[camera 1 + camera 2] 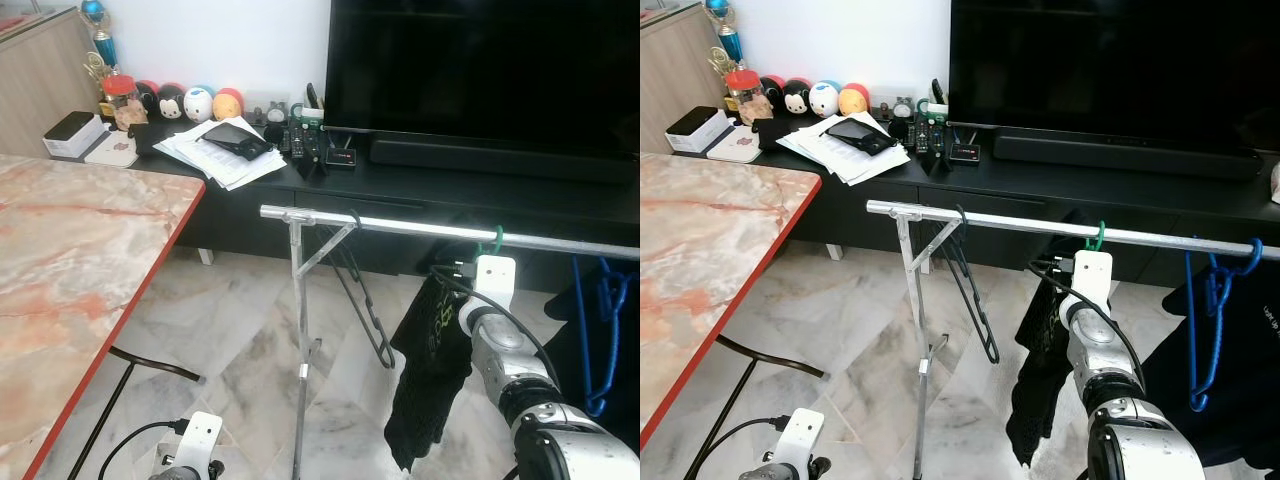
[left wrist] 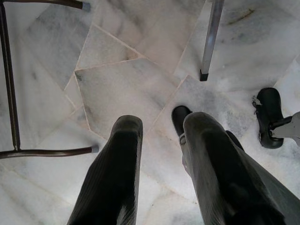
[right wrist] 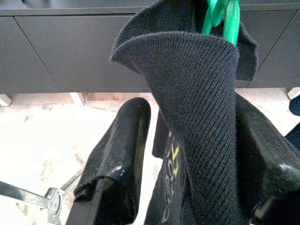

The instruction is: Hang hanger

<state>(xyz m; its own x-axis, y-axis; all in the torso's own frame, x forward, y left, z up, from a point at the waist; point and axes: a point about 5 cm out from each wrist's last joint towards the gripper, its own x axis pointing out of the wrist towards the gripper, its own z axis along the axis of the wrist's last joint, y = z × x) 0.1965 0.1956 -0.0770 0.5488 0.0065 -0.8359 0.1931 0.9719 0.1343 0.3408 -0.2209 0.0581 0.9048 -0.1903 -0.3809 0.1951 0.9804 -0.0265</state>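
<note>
One green hanger (image 1: pixel 1098 238) is hooked on the rail (image 1: pixel 1040 227), just above the right gripper (image 3: pixel 187 154), whose jaws are open around the black garment (image 1: pixel 432 380). Left gripper (image 2: pixel 161 164) hangs idle by the floor, jaws released.

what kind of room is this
Most likely a living room in a home, doubling as a laundry spot: a big television sits on a low black cabinet, a marble-topped table stands on the robot's left, and clothes hang on a metal drying rail.
</note>
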